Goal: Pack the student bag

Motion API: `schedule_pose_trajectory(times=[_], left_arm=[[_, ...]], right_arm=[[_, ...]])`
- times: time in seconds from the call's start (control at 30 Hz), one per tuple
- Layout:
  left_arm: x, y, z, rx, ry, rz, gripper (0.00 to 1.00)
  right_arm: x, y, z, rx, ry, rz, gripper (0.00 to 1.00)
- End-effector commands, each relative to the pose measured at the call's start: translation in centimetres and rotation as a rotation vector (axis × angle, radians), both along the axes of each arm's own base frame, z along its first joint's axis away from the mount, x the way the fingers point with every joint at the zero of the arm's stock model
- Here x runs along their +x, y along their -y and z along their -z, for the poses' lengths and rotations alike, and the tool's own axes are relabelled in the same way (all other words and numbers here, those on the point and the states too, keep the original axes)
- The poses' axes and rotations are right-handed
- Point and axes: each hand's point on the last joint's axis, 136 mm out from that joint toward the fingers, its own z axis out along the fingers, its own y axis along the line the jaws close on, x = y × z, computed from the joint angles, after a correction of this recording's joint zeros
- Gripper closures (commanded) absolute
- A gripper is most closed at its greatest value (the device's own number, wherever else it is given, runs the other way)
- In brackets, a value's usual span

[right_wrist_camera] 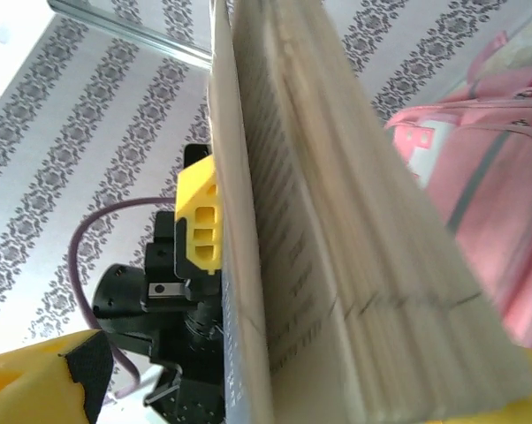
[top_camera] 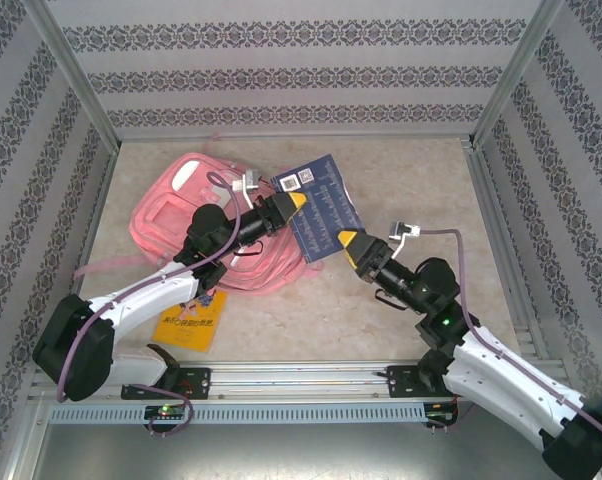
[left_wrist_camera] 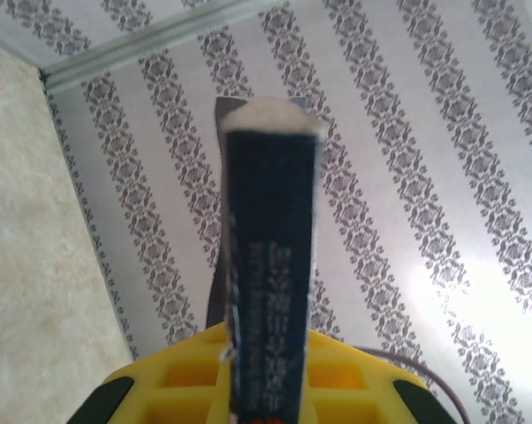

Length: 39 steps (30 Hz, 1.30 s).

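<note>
On my right wrist feed a thick book (right_wrist_camera: pixel 337 265) stands edge-on, its dark cover to the left and its pale pages fanned out to the right. My right pincer (right_wrist_camera: pixel 288 393) is spread wide around its lower end, the left yellow finger (right_wrist_camera: pixel 36 384) clear of the cover. Beyond, the left pincer (right_wrist_camera: pixel 209 221) presses against the cover, a purple cable (right_wrist_camera: pixel 94 238) looping behind it. The pink student bag (right_wrist_camera: pixel 496 203) lies past the pages at right
</note>
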Motion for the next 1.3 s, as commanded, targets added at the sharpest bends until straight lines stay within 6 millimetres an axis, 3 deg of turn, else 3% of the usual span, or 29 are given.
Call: schedule_pose_trajectory(times=[0.0,0.17,0.3,0.43,0.57,0.7,0.93,1.17,1.27], left_arm=[[-0.2,-1.2,-3.8,-0.116,0.087,-0.056,1.0],[-0.3,-1.4,-3.6,-0.13,0.075,-0.089,1.0],[-0.3,-1.7,-2.7,-0.137,0.061,-0.134,1.0],[-0.4,-1.4,-1.8,-0.128,0.05,-0.152,1.0],[-0.5,-1.3,-1.1,-0.115,0.044,-0.168,1.0],[-0.5,-1.7,-0.7,-0.094,0.047,-0.193,1.0],[-0.7,-1.6,-0.3,-0.072,0.054,-0.201,1.0],[-0.7,-1.2,0.8,-0.058,0.032,-0.2,1.0],[-0.6,-1.3,1.1,-0.054,0.023,-0.207,1.0]], right_arm=[[1.0,0.9,-2.8,0.132,0.068,0.104,0.08],[1.3,0.3,-3.4,0.15,0.084,0.123,0.1],[1.7,0.0,-4.4,0.168,0.102,0.155,0.17],[2.1,-0.7,-5.5,0.194,0.127,0.152,0.27],[2.3,-1.1,-6.0,0.199,0.14,0.156,0.45],[2.6,-0.9,-5.5,0.173,0.139,0.186,0.63],[3.3,-0.9,-4.1,0.141,0.104,0.215,0.65],[3.6,-2.4,-4.6,0.121,0.113,0.17,0.8],[3.7,-2.6,-4.5,0.11,0.113,0.169,0.92]])
